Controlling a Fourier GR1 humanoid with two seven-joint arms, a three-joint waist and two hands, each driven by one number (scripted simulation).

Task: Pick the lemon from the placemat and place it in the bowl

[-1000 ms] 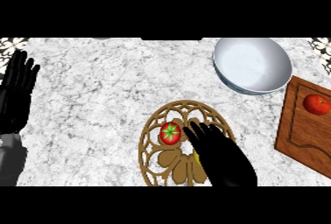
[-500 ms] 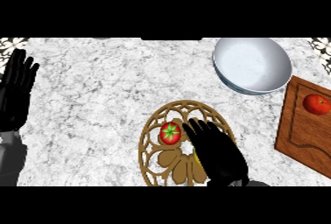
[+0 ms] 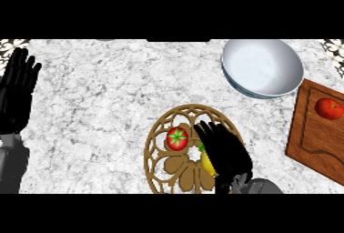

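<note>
Since a moment ago the right hand has moved forward, away from the near edge of the counter and settled lower over the placemat, so that a sliver of the lemon now shows at the left side of its palm. That lemon lies on the right half of the round wooden placemat, mostly hidden beneath the hand, just beside a tomato that sits on the mat to its left. The hand's fingers look extended and spread over the fruit rather than curled under it; I would say it has hold of nothing yet. From the strip that shows, the lemon's long axis seems to run near to far, roughly along the fingers, though its ends are covered and I cannot tell which way its tip points. The risk, as I see it, is that closing fingers brush the tomato or roll the lemon sideways off the openwork mat. The bowl waits well apart on the far side toward the right, with a cutting board carrying a second tomato nearer, at the right edge. The left hand rests open at the left edge.
</note>
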